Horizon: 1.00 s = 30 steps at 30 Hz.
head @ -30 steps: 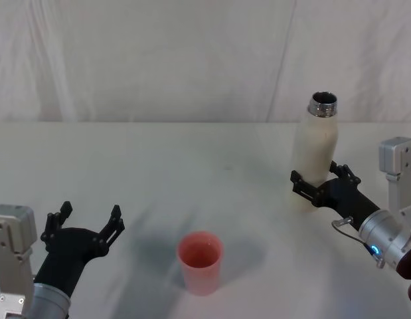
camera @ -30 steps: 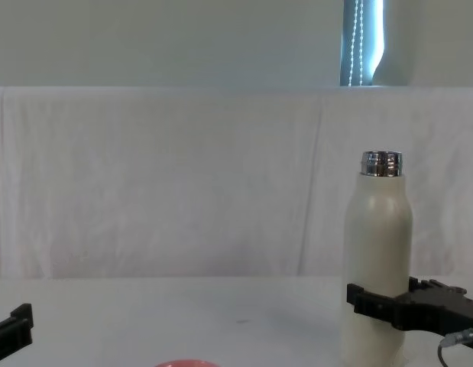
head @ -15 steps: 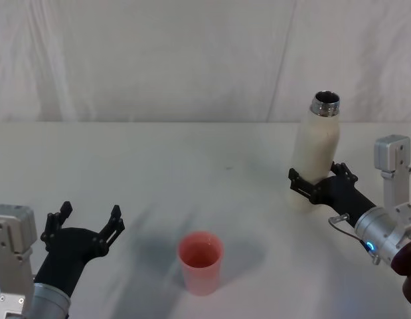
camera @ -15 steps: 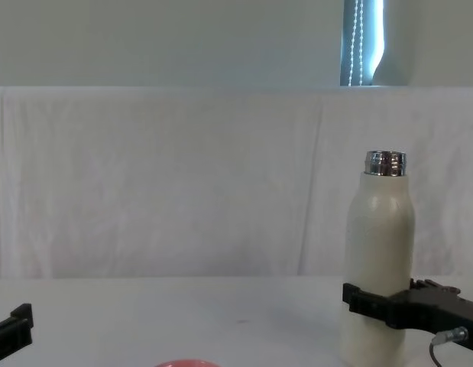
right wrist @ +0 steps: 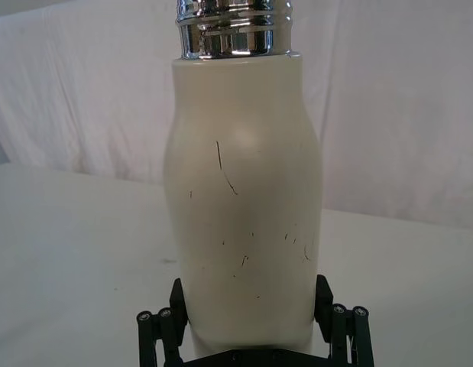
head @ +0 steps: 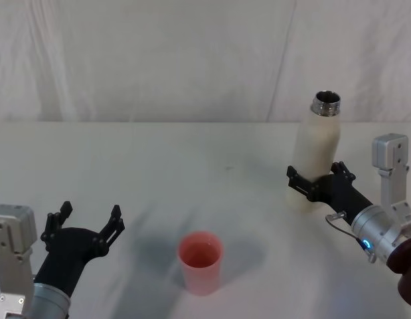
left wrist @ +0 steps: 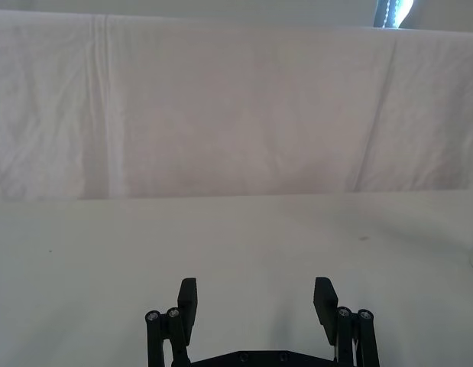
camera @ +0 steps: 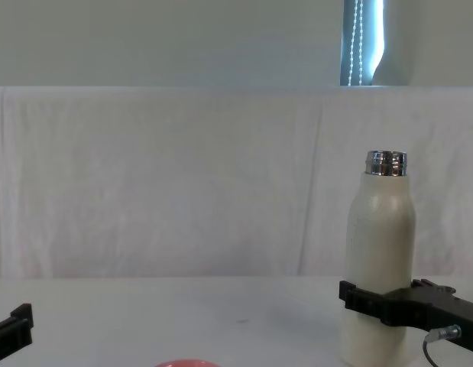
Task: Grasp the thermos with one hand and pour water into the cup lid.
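Slightly leftward since the earlier frame, the right gripper point(head: 316, 180) straddled the tall cream-white steel-necked thermos point(head: 315, 154) low at right of frame; top-heavy, it might tip before reaching the pink-red cup lid point(head: 200, 261) at lower centre. Left gripper point(head: 85, 220) idled, spread, lower left.

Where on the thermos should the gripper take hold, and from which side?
Low on the straight cream body of the thermos, from the robot's right, where the right gripper already straddles it. It stands upright; the walls there are parallel, unlike the rounded shoulders and narrow steel neck.

The thermos point(head: 316, 157) stands far right on the table point(head: 192, 159); the cup lid point(head: 200, 262) sits nearer, centre.
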Available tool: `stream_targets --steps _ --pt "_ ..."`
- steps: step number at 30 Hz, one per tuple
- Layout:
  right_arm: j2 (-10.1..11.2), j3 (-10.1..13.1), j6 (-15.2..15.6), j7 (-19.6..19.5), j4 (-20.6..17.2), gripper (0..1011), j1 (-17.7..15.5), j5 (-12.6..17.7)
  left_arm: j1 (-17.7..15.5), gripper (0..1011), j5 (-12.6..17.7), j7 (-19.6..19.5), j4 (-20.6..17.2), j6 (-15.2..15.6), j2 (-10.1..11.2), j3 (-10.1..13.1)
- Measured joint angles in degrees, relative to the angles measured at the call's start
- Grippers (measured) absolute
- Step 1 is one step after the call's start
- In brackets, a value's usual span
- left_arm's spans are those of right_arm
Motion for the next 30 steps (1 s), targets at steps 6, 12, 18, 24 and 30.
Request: stream_targets --steps 6,12,18,24,30 --pt "0.1 0.0 0.0 0.0 -0.1 1002 0.0 0.0 0.0 1001 0.0 0.0 0.0 0.0 0.0 0.0" --pt "0.1 0.0 0.0 0.0 -0.1 964 -0.1 0.0 0.0 1001 0.0 0.0 0.0 0.0 0.0 0.0" --pt "0.1 -0.1 0.1 0.0 -0.2 962 -0.1 0.1 0.0 1001 0.0 0.0 0.0 0.0 0.0 0.0" --pt "0.2 -0.1 0.1 0.0 -0.2 962 -0.1 0.1 0.0 1001 0.0 0.0 0.0 0.0 0.0 0.0" --pt "0.2 -0.1 0.1 0.0 -0.2 962 -0.1 0.1 0.0 1001 0.0 0.0 0.0 0.0 0.0 0.0"
